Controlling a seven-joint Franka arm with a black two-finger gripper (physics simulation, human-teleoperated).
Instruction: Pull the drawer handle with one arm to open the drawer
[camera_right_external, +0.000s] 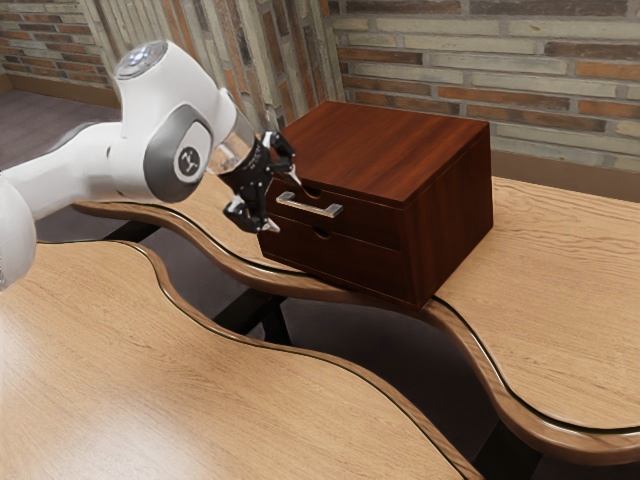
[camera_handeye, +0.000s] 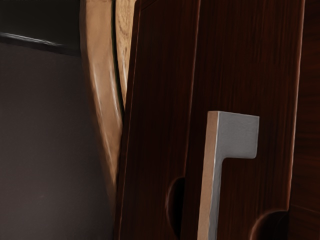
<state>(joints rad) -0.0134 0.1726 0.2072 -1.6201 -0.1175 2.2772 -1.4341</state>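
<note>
Dark wooden cabinet (camera_right_external: 400, 190) in the middle of the exterior view, standing on the far table (camera_right_external: 560, 290) close to its wavy edge. Two drawer fronts stacked on the face turned toward the lower left. Upper drawer (camera_right_external: 350, 218) with a flat grey handle (camera_right_external: 310, 207) lying level across it. Front of that drawer seemingly flush with the cabinet face, though hard to judge from this angle.

White arm (camera_right_external: 150, 150) reaching in from the upper left of the frame. Black gripper (camera_right_external: 266, 192) just left of centre, at the handle's left end, fingers spread apart and clasping nothing. Contact with the handle unclear.

Near table (camera_right_external: 100, 380) across the lower left. Brick wall (camera_right_external: 500, 60) along the top.

In the wrist view, close ahead of the hand, the handle (camera_handeye: 220, 165) with its bent end against the dark wood of the drawer front. Pale edge of the far table (camera_handeye: 102, 125) just beside the cabinet.
</note>
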